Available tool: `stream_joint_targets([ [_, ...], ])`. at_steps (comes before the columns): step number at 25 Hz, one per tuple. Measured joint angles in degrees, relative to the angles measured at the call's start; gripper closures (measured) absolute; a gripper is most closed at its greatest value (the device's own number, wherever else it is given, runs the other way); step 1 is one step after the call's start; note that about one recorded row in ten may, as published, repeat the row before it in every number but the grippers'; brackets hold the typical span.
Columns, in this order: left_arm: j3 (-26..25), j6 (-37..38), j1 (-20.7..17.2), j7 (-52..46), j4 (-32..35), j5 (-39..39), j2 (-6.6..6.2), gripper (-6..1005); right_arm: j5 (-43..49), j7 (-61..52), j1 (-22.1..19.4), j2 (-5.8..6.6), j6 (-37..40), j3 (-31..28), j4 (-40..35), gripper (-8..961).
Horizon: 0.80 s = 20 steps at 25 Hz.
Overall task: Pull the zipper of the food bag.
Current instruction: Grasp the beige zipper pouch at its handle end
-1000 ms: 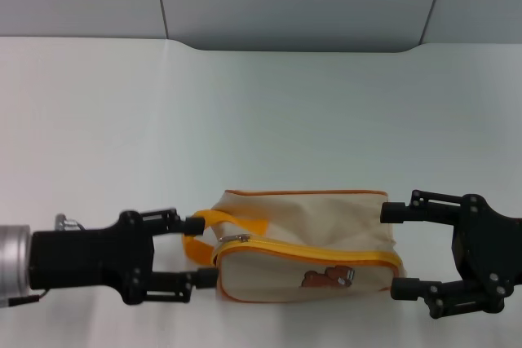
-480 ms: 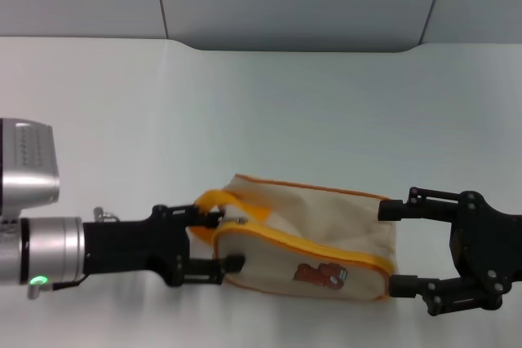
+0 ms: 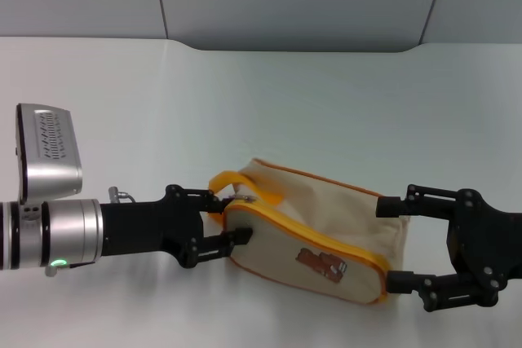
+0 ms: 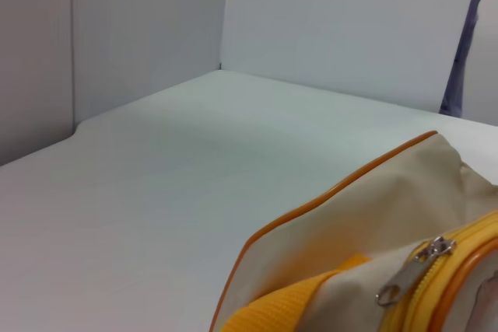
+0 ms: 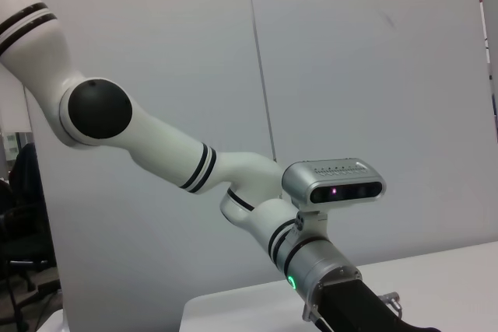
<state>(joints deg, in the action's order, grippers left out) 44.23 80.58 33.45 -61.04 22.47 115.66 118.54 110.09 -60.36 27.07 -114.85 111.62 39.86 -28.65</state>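
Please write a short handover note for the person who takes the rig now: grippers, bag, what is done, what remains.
Left gripper: fingers open around the handle end of the food bag, close to the pull tab of the zipper.
Right gripper: fingers open, straddling the bag's opposite end.
The bag lies skewed on the white table.
Done: both arms positioned.
Left: zipper looks closed; grip the tab and pull.

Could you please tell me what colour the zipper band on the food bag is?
Yellow-orange; the zipper shows best in the head view.
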Motion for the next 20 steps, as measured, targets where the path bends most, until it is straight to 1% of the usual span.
stream_joint_targets([
  [1, 0.01, 0.04, 0.19, 0.08, 0.00, 0.00, -0.01, 329, 0.00, 0.00, 0.00, -0.01, -0.01, -0.04, -0.01, 144],
  [6, 0.13, 0.65, 0.49, 0.26, 0.31, 0.00, -0.05, 579, -0.34, 0.28, 0.00, -0.19, -0.16, -0.13, -0.02, 148],
  [8, -0.03, 1.13, 0.53, 0.64, 0.39, 0.00, -0.16, 611, -0.59, 0.44, 0.00, -0.34, -0.38, -0.34, -0.05, 150],
  [10, -0.42, 2.64, 0.78, 1.85, 0.47, -0.05, -0.42, 642, -1.56, 2.00, -0.01, -0.95, -1.35, -1.65, -0.06, 151],
  [11, -0.90, 4.79, 1.37, 3.34, 0.62, -0.12, -0.90, 658, -3.73, 5.64, -0.18, -2.43, -3.53, -4.60, 0.05, 152],
  [12, -0.90, 4.79, 1.37, 3.34, 0.62, -0.12, -0.90, 679, -3.73, 5.64, -0.18, -2.43, -3.53, -4.60, 0.05, 153],
  [14, -1.37, 6.89, 2.16, 4.50, 0.88, -0.18, -1.58, 721, -6.91, 11.10, -0.37, -4.02, -6.51, -7.56, 0.34, 154],
  [15, -1.78, 7.87, 2.74, 5.02, 1.01, -0.23, -1.99, 742, -8.77, 14.38, -0.32, -4.52, -8.30, -8.42, 1.00, 155],
  [16, -2.55, 9.23, 3.87, 5.73, 1.24, -0.43, -2.79, 764, -11.51, 21.92, 0.79, -4.67, -11.74, -8.64, 4.36, 156],
  [17, -2.55, 9.23, 3.87, 5.73, 1.24, -0.43, -2.79, 785, -11.51, 21.92, 0.79, -4.67, -11.74, -8.64, 4.36, 157],
  [20, -2.96, 9.65, 5.05, 5.94, 1.33, -0.54, -3.31, 848, -12.14, 28.40, 2.76, -4.59, -15.92, -8.42, 7.33, 159],
])
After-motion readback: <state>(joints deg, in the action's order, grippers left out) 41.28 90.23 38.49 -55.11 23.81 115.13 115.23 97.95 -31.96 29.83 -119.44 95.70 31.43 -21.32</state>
